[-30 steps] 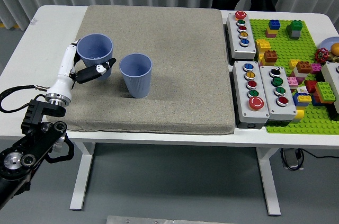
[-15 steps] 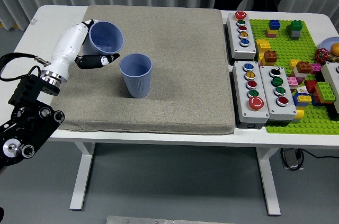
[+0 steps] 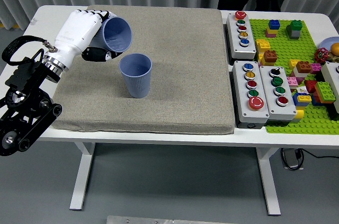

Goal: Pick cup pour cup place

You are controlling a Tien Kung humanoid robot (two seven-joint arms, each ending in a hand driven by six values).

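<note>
Left hand (image 3: 85,30) grips tilted blue cup (image 3: 117,34), mouth above and left of standing cup (image 3: 136,74); risk: contents missing the target, or rims knocking.

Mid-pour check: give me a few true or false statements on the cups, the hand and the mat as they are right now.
1. The left hand grips a tilted blue cup. True.
2. A second cup stands upright on the grey mat. True.
3. The held cup's mouth faces left. False: it faces right, toward the standing cup.
4. The standing cup lies on its side. False: it is upright.
5. The right hand holds the standing cup. False: no right hand shows.
</note>
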